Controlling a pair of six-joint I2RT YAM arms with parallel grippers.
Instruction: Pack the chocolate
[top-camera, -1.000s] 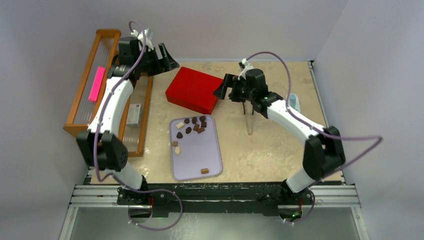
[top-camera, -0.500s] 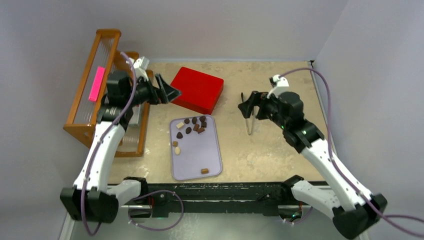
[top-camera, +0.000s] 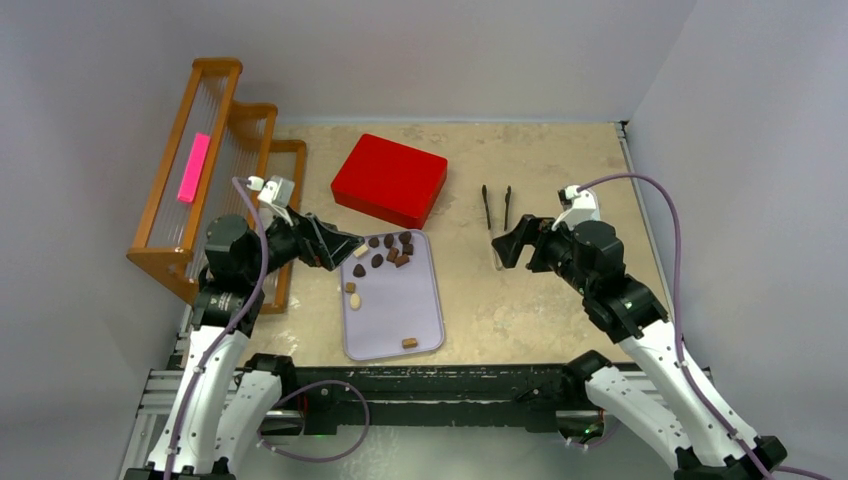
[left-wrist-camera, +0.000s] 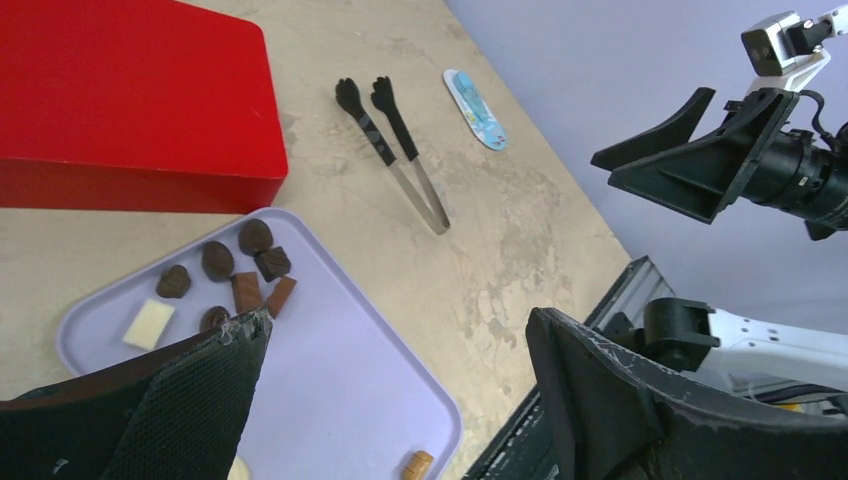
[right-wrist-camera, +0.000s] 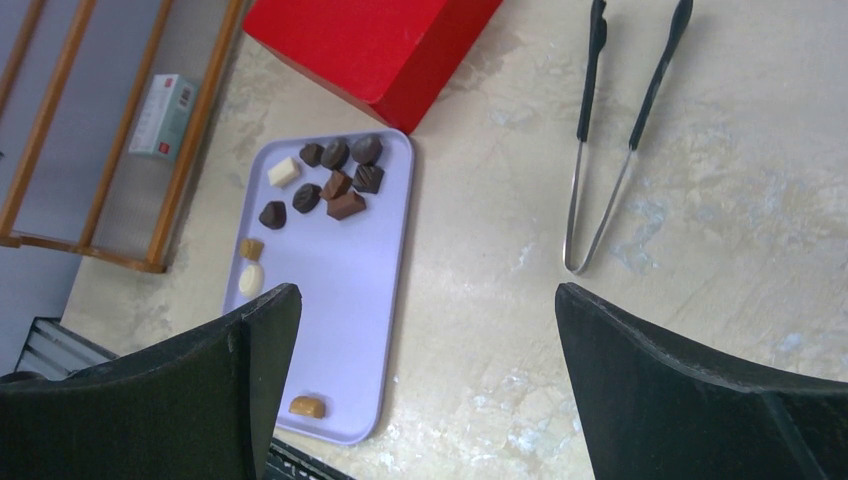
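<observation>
Jaws of the left gripper (top-camera: 348, 252) stand wide apart with nothing between them. It hovers over the far left corner of a lavender tray (top-camera: 405, 310), close to the chocolate (top-camera: 386, 250). Most of the pieces, dark brown with one cream-white square among them, cluster at the tray's far end. A dark heart-like piece, a light brown one and a cream oval trail down its left side, and a single light brown piece lies near the near edge. None is in either gripper.

The right gripper (top-camera: 502, 250) is likewise spread wide and empty. It hangs above the table (top-camera: 560, 160) to the right of the tray, and in the top view it covers part of the metal arms of the black tongs (top-camera: 496, 205). The tongs lie flat on the table, their two heads pointing to the far side.

A red box (top-camera: 390, 180) sits closed just beyond the tray's far end. A wooden rack (top-camera: 228, 120) stands at the left edge, holding a pink strip (top-camera: 193, 167) and a small carton (right-wrist-camera: 168, 105). A small blue-and-white object (left-wrist-camera: 476, 95) lies beyond the tongs.
</observation>
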